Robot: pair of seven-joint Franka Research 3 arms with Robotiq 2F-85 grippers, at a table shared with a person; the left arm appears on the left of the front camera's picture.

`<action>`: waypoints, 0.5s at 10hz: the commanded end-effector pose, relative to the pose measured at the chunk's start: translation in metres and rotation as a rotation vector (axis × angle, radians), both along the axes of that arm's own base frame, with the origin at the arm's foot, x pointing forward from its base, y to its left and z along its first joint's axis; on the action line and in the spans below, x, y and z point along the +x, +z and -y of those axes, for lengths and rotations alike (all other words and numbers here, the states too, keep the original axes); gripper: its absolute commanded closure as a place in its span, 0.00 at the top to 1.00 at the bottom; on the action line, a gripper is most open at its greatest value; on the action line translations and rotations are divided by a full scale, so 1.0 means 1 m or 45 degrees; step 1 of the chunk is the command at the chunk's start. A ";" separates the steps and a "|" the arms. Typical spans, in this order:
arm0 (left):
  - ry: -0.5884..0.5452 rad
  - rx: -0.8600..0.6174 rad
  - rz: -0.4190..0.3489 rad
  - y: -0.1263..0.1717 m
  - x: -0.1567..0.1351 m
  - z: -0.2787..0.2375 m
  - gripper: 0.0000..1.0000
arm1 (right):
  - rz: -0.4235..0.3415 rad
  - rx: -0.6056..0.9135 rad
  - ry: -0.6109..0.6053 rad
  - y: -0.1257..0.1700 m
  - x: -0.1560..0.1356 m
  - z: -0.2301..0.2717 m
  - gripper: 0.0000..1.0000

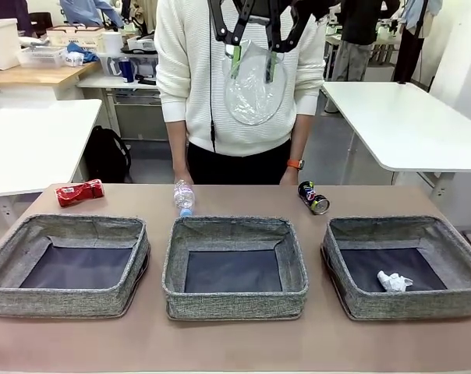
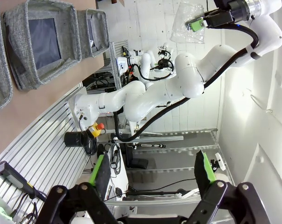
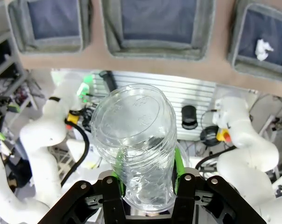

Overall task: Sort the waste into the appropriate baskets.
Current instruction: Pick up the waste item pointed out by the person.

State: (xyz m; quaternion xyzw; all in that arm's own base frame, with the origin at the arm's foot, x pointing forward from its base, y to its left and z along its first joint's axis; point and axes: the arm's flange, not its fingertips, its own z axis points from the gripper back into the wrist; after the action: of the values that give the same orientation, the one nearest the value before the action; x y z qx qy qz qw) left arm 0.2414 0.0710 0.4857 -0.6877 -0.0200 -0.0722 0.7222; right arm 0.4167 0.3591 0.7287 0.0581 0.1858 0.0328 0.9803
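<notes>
- Clear plastic cup (image 1: 255, 89) hangs at the top centre of the front view, clamped between the green pads of the right gripper (image 1: 253, 62), high above the table (image 1: 235, 343) and in front of the person's white sweater (image 1: 181, 78).
- In the right wrist view, the cup's crumpled wall is squeezed between the fingers at lower centre.
- Left gripper (image 2: 151, 168) has its jaws spread wide, holding nothing.
- Three grey baskets stand in a row across the lower half of the front view: left basket (image 1: 64, 300), middle basket (image 1: 235, 302), right basket (image 1: 411, 308).
- White paper wad (image 1: 394, 281) lies in the right basket.
- Red can (image 1: 79, 192), small bottle (image 1: 184, 196) and dark can (image 1: 313, 198) lie on the table beyond the baskets.
</notes>
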 end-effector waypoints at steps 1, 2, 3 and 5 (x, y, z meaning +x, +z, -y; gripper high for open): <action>0.001 -0.020 0.018 0.002 -0.001 -0.001 0.93 | -0.002 -0.009 0.001 0.000 -0.004 0.001 0.46; 0.001 -0.020 0.018 0.002 -0.001 -0.001 0.93 | -0.002 -0.009 0.001 0.000 -0.004 0.001 0.46; 0.001 -0.020 0.018 0.002 -0.001 -0.001 0.93 | -0.002 -0.009 0.001 0.000 -0.004 0.001 0.46; 0.001 -0.020 0.018 0.002 -0.001 -0.001 0.93 | -0.002 -0.009 0.001 0.000 -0.004 0.001 0.46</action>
State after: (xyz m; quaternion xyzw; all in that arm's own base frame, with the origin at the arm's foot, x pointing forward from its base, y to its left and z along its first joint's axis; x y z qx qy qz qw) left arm 0.2414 0.0710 0.4857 -0.6877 -0.0200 -0.0721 0.7222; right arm 0.4166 0.3592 0.7287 0.0580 0.1859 0.0328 0.9803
